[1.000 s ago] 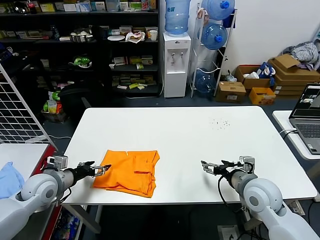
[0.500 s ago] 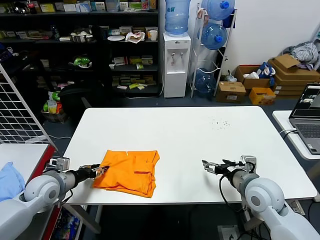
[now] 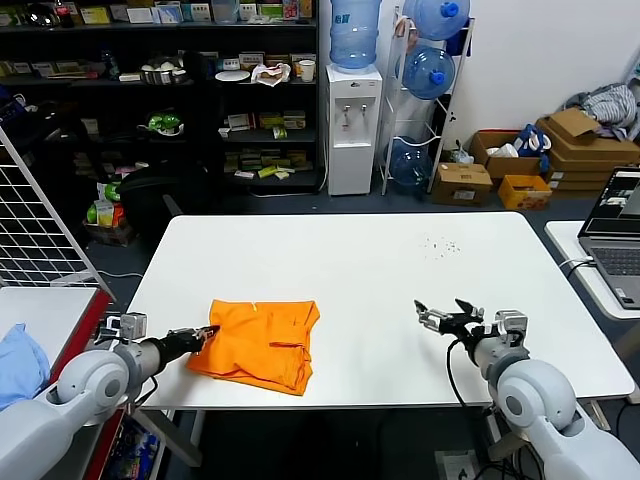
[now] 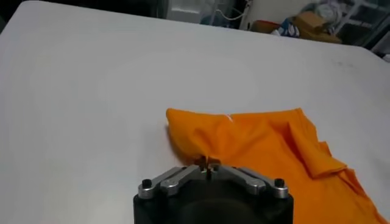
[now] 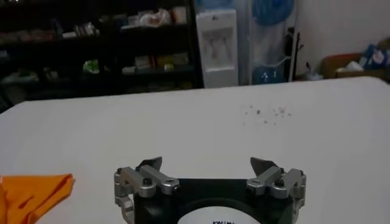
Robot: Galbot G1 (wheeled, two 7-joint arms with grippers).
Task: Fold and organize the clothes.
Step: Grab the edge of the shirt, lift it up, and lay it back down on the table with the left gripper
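The orange T-shirt (image 3: 258,343) lies folded into a rumpled, roughly square bundle on the white worktop (image 3: 380,270), at about 7 o'clock from the worktop's middle and close to its near edge. Its plain side faces up, with a loose sleeve or flap doubled over along the side toward the middle of the worktop. The left pincer (image 3: 207,333) reaches in low from the 9 o'clock side of the bundle and is clenched on the shirt's nearest edge; in the left wrist view its fingertips meet on a small pinched tuck of orange cloth (image 4: 207,162), and the fabric rises slightly toward that pinch. The right pincer (image 3: 445,314) sits at about 4 o'clock from the worktop's middle, well apart from the shirt, just above the bare surface, with its two fingers (image 5: 149,164) spread wide and nothing between them. A patch of small dark specks (image 3: 440,246) marks the worktop at about 1 o'clock. A light blue cloth (image 3: 18,358) rests on a separate low surface beyond the left arm, at the 9 o'clock edge of the head view.
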